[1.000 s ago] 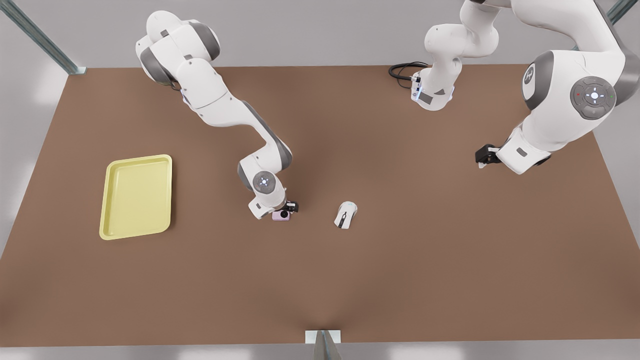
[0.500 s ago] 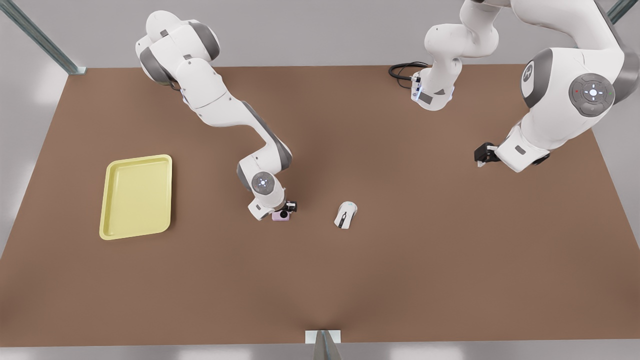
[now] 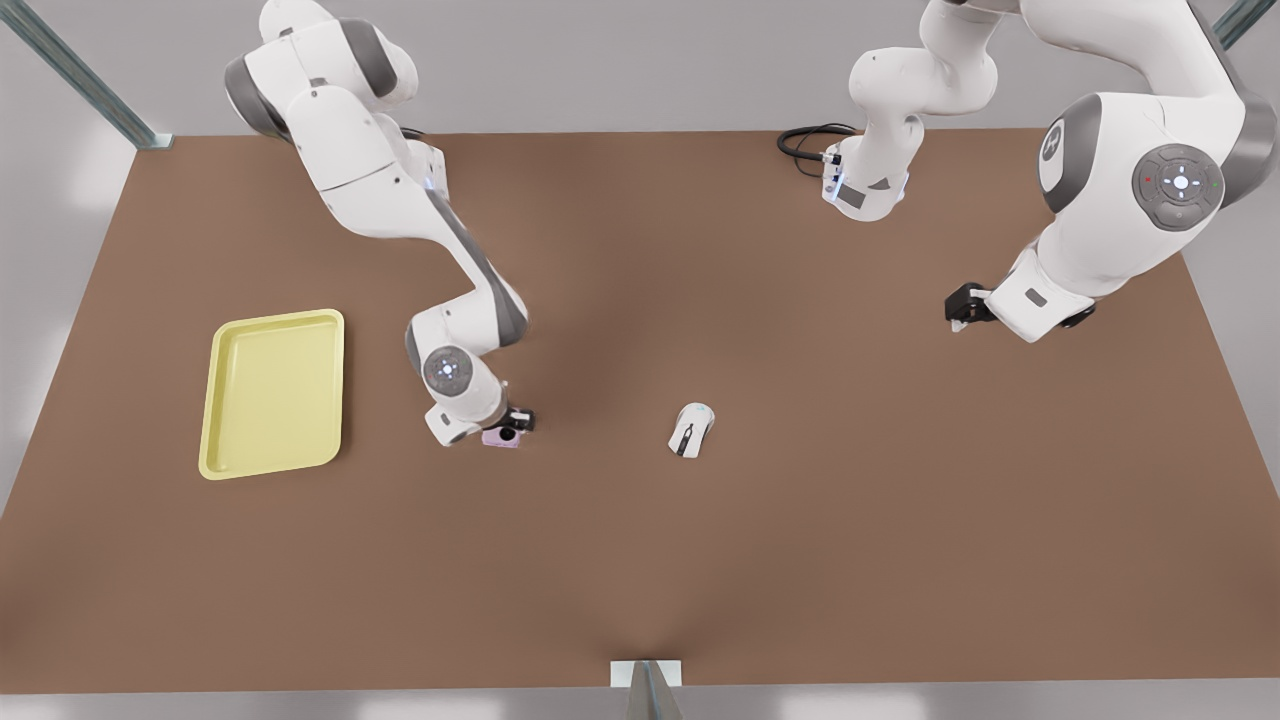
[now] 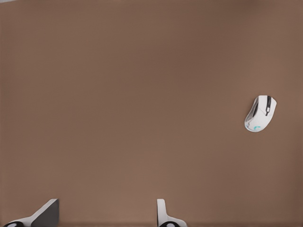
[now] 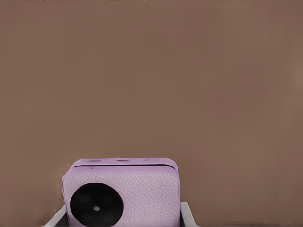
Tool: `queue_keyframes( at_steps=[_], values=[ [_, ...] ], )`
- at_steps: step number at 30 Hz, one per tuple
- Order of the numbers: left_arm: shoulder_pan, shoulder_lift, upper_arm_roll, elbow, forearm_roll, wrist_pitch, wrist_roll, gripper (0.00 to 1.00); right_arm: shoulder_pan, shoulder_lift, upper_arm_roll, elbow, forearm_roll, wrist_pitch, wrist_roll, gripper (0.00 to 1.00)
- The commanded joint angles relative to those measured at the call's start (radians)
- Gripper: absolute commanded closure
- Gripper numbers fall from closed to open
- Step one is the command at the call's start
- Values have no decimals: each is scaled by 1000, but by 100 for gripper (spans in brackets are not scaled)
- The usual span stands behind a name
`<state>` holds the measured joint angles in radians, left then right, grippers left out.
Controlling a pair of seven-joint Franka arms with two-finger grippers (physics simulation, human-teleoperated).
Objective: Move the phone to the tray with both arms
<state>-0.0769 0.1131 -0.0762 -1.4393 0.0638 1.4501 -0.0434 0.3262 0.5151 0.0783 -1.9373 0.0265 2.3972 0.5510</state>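
Phone [image 3: 500,438] off table, clamped between fingers [image 5: 188,215] of right gripper [image 3: 510,425], between tray [image 3: 225,345] and mouse [image 3: 691,429], nearer mouse. Pickup looks done; carry to tray and set-down left. Largest first: brown table [image 3: 640,560] spans scene, grey wall behind, metal struts at far corners. Yellow tray sits at front view's left, nothing in it. Left gripper [image 3: 960,308] waits well apart at front view's right, fingers [image 4: 163,215] spread, holding nothing. Black cable [image 3: 805,140] coiled by far arm base.

- Front view: high, looking steeply down over the whole table [image 3: 800,560].
- Left wrist view: farther above the tabletop, sharing the mouse [image 4: 260,113] with the front view.
- Right wrist view: close behind the phone [image 5: 122,191], which the front view has at 8 o'clock from centre.
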Motion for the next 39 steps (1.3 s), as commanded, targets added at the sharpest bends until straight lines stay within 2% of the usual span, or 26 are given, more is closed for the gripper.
queue_keyframes(
  at_steps=[1,7,12,16,20,21,22,25,27,28,30,31,34,35,39],
  values=[
    [0,-1,0,0,1,-1,-6,0,-67,-61,0,-74,-5,-29,-354,25],
    [0,-1,0,0,1,-2,-6,0,-294,-242,-5,-266,-11,-79,-655,25],
    [0,-1,0,0,1,-1,-6,0,-527,-239,-3,-289,-16,-136,-945,25],
    [0,-1,0,0,1,-1,-4,0,-653,-176,-6,-223,-51,-138,-1140,24],
    [0,-1,0,0,1,-1,-6,0,-659,-161,-37,-221,-65,-141,-1203,24],
    [0,0,0,0,1,-1,-4,0,-658,-156,-37,-221,-65,-141,-1194,2],
    [0,0,0,0,1,-1,-6,0,-658,-156,-35,-221,-65,-141,-1197,0],
    [0,0,0,0,1,-2,-6,0,-658,-164,-35,-218,-65,-141,-1200,0],
    [0,0,0,0,1,-1,-6,0,-641,-234,-26,-195,-65,-214,-1189,0],
    [0,0,0,0,1,-1,-6,0,-635,-309,38,-172,-66,-294,-1064,0],
    [0,0,0,0,1,-1,-6,0,-474,-411,35,-74,-66,-524,-722,0],
    [2,0,0,0,1,-1,-6,0,-446,-428,35,14,-53,-661,-660,0],
    [2,0,0,0,1,-1,-4,0,-418,-466,34,146,-65,-702,-597,0],
    [2,0,0,0,1,1,-4,0,-418,-472,28,207,-63,-794,-600,0],
    [0,2,0,0,1,1,-4,0,-381,-469,-28,330,-86,-876,-592,0]
  ],
)
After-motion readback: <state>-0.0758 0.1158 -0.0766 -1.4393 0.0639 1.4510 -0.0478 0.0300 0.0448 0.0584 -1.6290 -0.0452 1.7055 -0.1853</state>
